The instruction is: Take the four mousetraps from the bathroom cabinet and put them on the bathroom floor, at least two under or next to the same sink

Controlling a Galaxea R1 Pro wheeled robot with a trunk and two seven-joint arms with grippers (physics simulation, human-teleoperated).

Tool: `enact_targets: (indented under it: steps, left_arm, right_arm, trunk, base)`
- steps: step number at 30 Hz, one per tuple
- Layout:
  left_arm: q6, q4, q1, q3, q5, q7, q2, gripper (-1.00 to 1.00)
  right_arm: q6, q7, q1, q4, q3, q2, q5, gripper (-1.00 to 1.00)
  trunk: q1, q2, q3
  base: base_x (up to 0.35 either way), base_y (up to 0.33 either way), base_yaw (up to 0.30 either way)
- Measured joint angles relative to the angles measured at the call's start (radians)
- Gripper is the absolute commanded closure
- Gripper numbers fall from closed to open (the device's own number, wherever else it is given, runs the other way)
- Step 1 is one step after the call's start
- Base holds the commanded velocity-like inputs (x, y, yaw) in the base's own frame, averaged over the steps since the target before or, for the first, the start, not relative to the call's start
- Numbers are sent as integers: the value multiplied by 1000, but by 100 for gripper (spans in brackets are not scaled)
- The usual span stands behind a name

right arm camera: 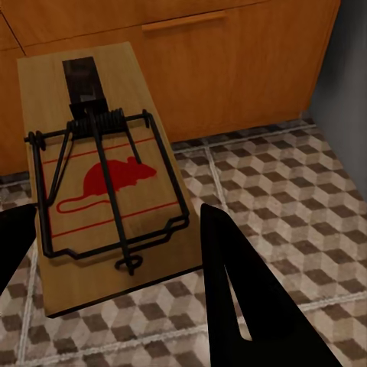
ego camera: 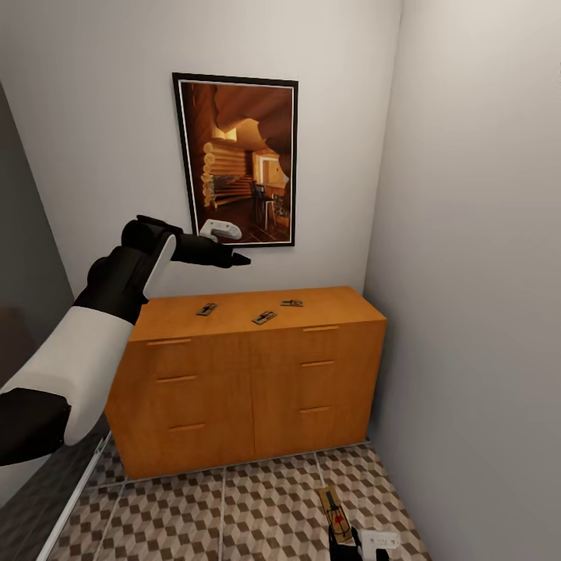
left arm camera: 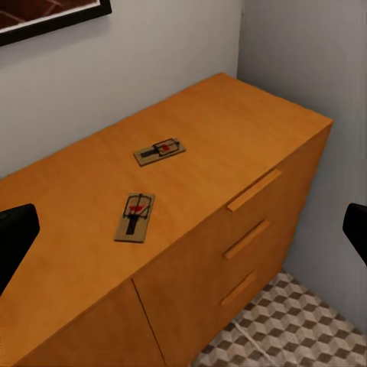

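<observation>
Head view, left arm: raised over the cabinet (ego camera: 249,366), with the left gripper (ego camera: 234,257) above the top's back edge at about 10 o'clock from the three mousetraps (ego camera: 264,317); spread cannot be judged from here.
Head view, traps: three lie flat and apart on the cabinet top, mid-depth, clear of every edge.
Head view, right arm: the right gripper (ego camera: 354,545) is low at 6 o'clock, carrying a fourth trap (ego camera: 336,514) above the bathroom floor (ego camera: 234,506).
Head view, room: a wall closes the cabinet's 3 o'clock side; open tiles lie in front.

Left wrist view, end effector: fingers wide, their dark tips (left arm camera: 15,237) at opposite borders, nothing between.
Left wrist view, targets: two traps, near one (left arm camera: 135,217) and far one (left arm camera: 160,151), well apart, so either should take a top-down grasp.
Left wrist view, edge: the near trap lies closer to the front lip.

Right wrist view, end effector: closed on the trap (right arm camera: 107,183), apparently at its near end, board held level.
Right wrist view, room: bare tiles (right arm camera: 290,199) below; drawer fronts (right arm camera: 229,69) stand close ahead.
</observation>
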Motion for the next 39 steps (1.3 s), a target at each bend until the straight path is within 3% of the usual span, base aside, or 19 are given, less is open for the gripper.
enact_targets:
  steps: [11, 19, 26, 39]
  left_arm:
    - [-1, -1, 0, -5, 1, -3, 25, -100]
    - [-1, -1, 2, -9, 1, -4, 28, -100]
    - [-1, 1, 3, -46, 1, -4, 29, -100]
    - [-3, 27, 7, -52, 1, -3, 36, -100]
  right_arm:
    - [-1, 1, 0, 0, 0, 1, 0, 100]
    - [0, 1, 0, 0, 0, 2, 0, 100]
    - [0, 1, 0, 0, 0, 2, 0, 100]
    - [0, 1, 0, 0, 0, 1, 0, 100]
  trunk:
    - [0, 0, 7]
    - [0, 0, 16]
    - [0, 0, 18]
    - [0, 0, 18]
  base:
    - [0, 0, -151]
    - [83, 0, -189]
    - [211, 0, -37]
    - [123, 0, -2]
